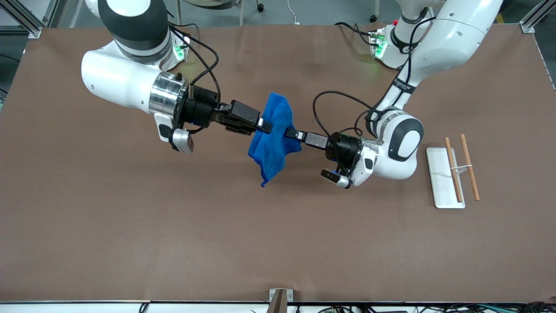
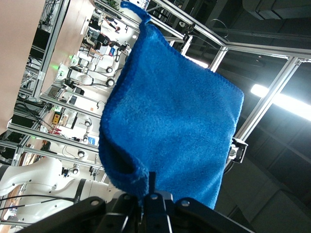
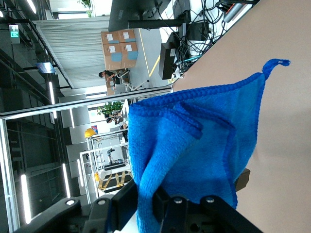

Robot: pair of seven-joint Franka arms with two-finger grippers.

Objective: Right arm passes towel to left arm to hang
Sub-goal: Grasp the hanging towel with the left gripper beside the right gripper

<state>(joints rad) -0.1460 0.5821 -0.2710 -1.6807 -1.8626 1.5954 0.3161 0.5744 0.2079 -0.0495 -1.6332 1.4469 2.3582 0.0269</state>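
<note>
Blue towel [image 1: 274, 137] hangs above mid-table, pinched between right gripper [image 1: 266, 126] and left gripper [image 1: 290, 133], both clamped, I think. Only wrist views show its corner loop [image 3: 276, 63] clearly.

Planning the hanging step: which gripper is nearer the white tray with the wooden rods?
Left. The left gripper grips the towel over mid-table, toward the tray's end; the right gripper grips the same towel, farther away.
</note>
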